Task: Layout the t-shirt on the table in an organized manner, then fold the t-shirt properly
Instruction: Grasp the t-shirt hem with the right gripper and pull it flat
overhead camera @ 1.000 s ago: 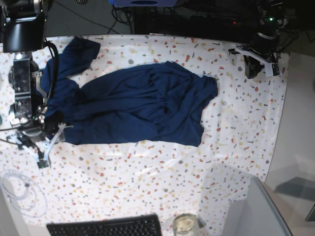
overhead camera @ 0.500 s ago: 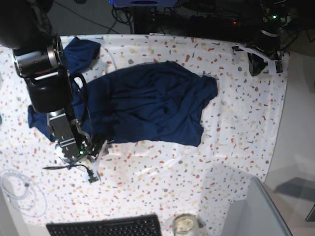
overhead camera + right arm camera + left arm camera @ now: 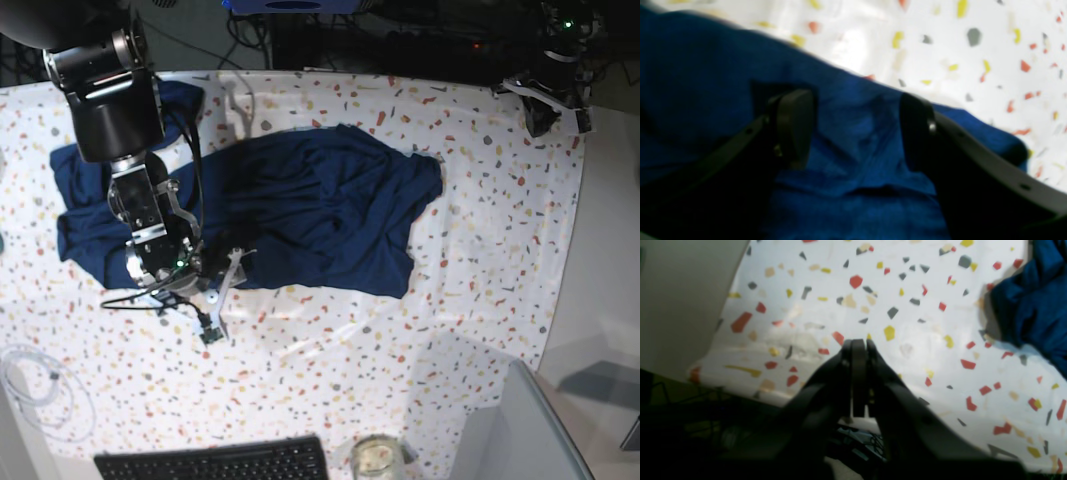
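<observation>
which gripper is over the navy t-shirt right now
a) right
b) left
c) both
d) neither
a: the right gripper has its jaws spread over the t-shirt fabric, while the left gripper is shut above bare table at the far corner, apart from the shirt.

I could read no text, label, brand, number or sign in any view. The t-shirt (image 3: pixel 320 210) was plain, without print. The table (image 3: pixel 480 250) cloth carried only coloured flecks. The keyboard (image 3: pixel 215 462), at the table's near edge, was too small and dark, so I could not make out its key letters.
</observation>
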You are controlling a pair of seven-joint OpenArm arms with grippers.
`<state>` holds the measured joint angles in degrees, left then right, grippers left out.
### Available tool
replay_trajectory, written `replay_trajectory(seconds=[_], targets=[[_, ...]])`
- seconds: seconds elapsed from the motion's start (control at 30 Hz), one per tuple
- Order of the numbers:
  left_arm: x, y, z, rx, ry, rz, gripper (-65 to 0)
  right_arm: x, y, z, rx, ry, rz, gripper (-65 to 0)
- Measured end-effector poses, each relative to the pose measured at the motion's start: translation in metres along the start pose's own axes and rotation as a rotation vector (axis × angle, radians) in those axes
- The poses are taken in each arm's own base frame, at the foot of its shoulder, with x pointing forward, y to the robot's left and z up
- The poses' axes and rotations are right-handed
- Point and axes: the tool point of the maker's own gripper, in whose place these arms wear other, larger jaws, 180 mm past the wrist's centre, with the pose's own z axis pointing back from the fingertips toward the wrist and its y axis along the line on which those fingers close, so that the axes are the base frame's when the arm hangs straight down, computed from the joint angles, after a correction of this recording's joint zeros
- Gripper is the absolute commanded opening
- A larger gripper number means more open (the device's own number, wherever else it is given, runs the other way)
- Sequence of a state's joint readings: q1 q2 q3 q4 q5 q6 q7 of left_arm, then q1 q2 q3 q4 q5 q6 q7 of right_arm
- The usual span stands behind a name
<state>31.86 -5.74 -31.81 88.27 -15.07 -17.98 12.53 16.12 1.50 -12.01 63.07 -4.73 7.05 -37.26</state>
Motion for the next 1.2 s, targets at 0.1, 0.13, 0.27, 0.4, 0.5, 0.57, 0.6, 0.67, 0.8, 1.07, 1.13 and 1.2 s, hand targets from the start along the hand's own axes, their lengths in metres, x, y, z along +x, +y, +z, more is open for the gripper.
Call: replay_trajectory(seconds=[0.1,0.13,0.27,0.4,0.5,0.57,0.6,0.67,0.8,1.07,1.13,1.2], targets=[[0.001,0.000,0.000,0.000,-0.002,0.001,-65.0,0.012,-0.010,0.007,-0.024,-0.013,0.004,-27.0],[0.001,0.000,0.000,-0.001,-0.002,0.000,-65.0,0.011,-0.011,0.005,-0.024,-0.005,0.004,-27.3],[0.001,-0.002,-0.001,-0.005,-0.002,-0.001,-65.0,-0.028,0.000,-0.012,0.003,0.097,0.001,-29.3],[0.008,-0.006,-0.006,-0.009,-0.023,0.009,-65.0,-0.027,-0.002,-0.022,0.009,0.089,-0.004,-51.5],[0.007,-0.006,-0.005,-0.010,-0.019,0.008,-65.0,-0.019,-0.008,-0.021,-0.002,0.078,-0.002,-65.0],[0.006,-0.005,-0.005,-0.007,-0.018,0.009,-65.0,-0.016,-0.009,-0.018,-0.005,0.069,-0.001,-63.2],[0.007,-0.006,-0.006,-0.011,-0.020,0.009,-65.0,-0.009,-0.010,-0.015,-0.009,0.047,-0.001,-64.2],[0.007,-0.006,-0.006,-0.011,-0.021,0.009,-65.0,0.008,-0.013,-0.009,-0.020,0.001,0.001,-64.8],[0.006,-0.005,-0.005,-0.007,-0.018,0.008,-65.0,0.046,-0.029,0.000,-0.048,-0.041,0.006,-64.8],[0.006,-0.005,-0.005,-0.008,-0.018,0.008,-65.0,0.076,-0.041,0.008,-0.069,-0.090,0.007,-64.8],[0.006,-0.005,-0.005,-0.008,-0.018,0.009,-65.0,0.084,-0.045,0.010,-0.075,-0.105,0.007,-64.8],[0.007,-0.006,-0.005,-0.009,-0.021,0.008,-65.0,0.088,-0.046,0.011,-0.077,-0.113,0.007,-64.8]])
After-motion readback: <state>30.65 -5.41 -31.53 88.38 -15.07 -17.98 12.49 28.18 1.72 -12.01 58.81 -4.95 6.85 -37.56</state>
